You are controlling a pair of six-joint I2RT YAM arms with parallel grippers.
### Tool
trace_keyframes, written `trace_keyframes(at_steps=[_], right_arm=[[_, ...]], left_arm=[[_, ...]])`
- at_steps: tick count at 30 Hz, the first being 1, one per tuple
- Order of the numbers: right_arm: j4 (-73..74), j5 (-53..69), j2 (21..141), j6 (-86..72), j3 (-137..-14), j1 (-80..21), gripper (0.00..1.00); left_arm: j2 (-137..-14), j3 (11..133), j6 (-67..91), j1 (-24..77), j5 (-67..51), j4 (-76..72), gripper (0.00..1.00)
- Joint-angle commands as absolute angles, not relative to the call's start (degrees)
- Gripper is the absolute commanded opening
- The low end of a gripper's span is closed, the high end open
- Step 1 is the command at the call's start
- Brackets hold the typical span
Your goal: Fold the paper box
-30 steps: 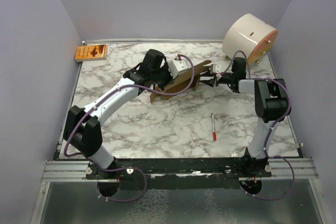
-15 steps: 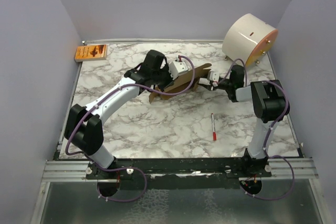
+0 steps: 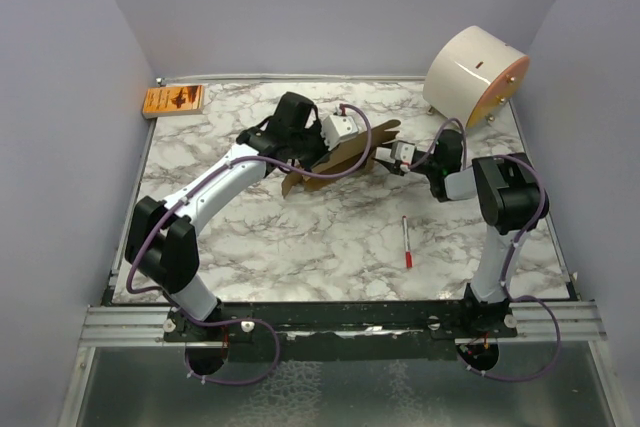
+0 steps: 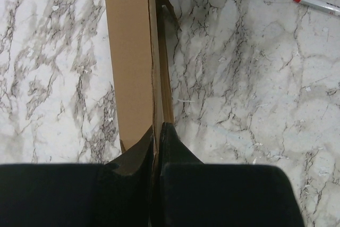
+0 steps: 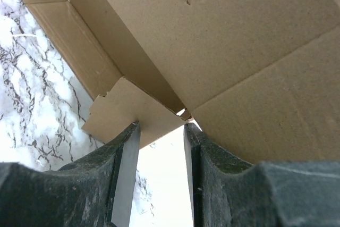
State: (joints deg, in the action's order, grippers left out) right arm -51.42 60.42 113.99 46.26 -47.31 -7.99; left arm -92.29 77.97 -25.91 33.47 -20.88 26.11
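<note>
The paper box (image 3: 352,152) is a partly folded brown cardboard box held tilted above the marble table at the back centre. My left gripper (image 3: 320,152) is shut on its left end. In the left wrist view the black fingers (image 4: 158,134) pinch a thin cardboard edge, and the box (image 4: 133,51) stretches away from them. My right gripper (image 3: 384,159) is at the box's right end, open. In the right wrist view its fingertips (image 5: 162,127) stand apart just under a small tabbed flap (image 5: 125,111) and a large panel (image 5: 239,41), with nothing between them.
A big white cylinder (image 3: 475,72) stands at the back right. A small orange packet (image 3: 174,100) lies at the back left corner. A red-and-white pen (image 3: 407,242) lies on the table right of centre; the pen (image 4: 319,3) also shows in the left wrist view. Purple walls enclose the table.
My right gripper has moved left, up to the box's right end. The left gripper and the box have hardly moved.
</note>
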Motion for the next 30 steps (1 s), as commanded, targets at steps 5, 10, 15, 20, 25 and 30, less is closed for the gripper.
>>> trace_keyframes(at_steps=[5, 10, 15, 20, 25, 30], right_arm=[[-55.0, 55.6, 116.1, 47.1, -47.1, -10.1, 0.39], [-55.1, 55.1, 116.8, 46.1, -47.2, -10.5, 0.39], [-59.2, 56.8, 117.8, 44.0, -46.3, -10.5, 0.39], [-61.7, 55.4, 118.3, 42.0, -46.1, -10.6, 0.41], [-61.7, 52.7, 118.5, 41.2, -46.7, -11.1, 0.44], [-61.5, 50.3, 118.8, 41.0, -47.1, -11.8, 0.43]], left_arm=[[-93.3, 79.6, -26.7, 33.2, -22.8, 28.4, 0.00], [-93.3, 79.6, -26.7, 33.1, -22.9, 28.6, 0.00], [-93.4, 79.5, -26.7, 33.2, -23.0, 28.7, 0.00], [-93.3, 79.5, -26.7, 33.1, -23.3, 28.7, 0.00], [-93.4, 79.5, -26.6, 33.1, -23.6, 28.7, 0.00], [-93.4, 79.5, -26.5, 33.1, -23.9, 28.7, 0.00]])
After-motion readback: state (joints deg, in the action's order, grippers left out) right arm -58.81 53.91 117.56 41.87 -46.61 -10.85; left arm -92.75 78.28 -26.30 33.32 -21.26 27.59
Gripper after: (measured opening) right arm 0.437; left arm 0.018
